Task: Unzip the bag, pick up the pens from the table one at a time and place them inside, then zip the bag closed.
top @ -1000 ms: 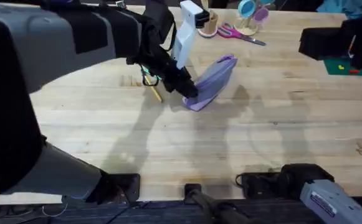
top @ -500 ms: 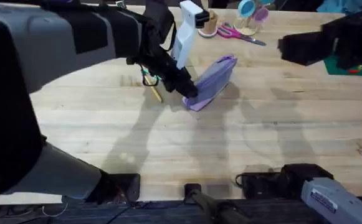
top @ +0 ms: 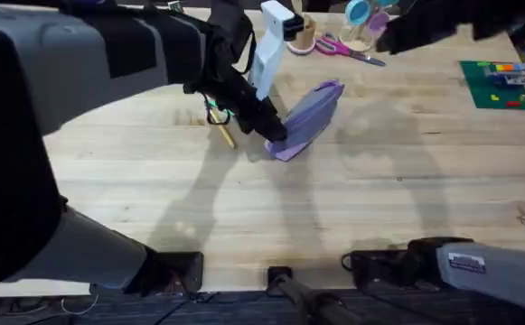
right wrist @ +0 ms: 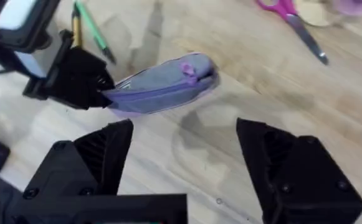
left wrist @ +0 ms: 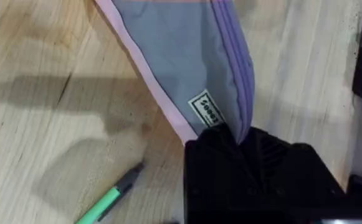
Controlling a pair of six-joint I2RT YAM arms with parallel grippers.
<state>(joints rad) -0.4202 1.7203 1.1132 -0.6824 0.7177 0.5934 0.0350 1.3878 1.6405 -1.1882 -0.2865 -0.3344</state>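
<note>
**Two pincers, one pinning, one coming to the zip**

Two pens, green and yellow-tan, lie on the bench just beside the bag's clamped end. The left pincer is closed on that end of the lavender bag, bracing it. The right pincer hangs above the table to the right of the bag with its jaws spread wide and nothing between them. Unzipping looks to be the step in hand: next, the right pincer should drop to the pull tab at the bag's far end and pinch it.

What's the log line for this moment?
left gripper: shut on bag end | right gripper: open, above table | pens: on table | zipper: closed
</note>
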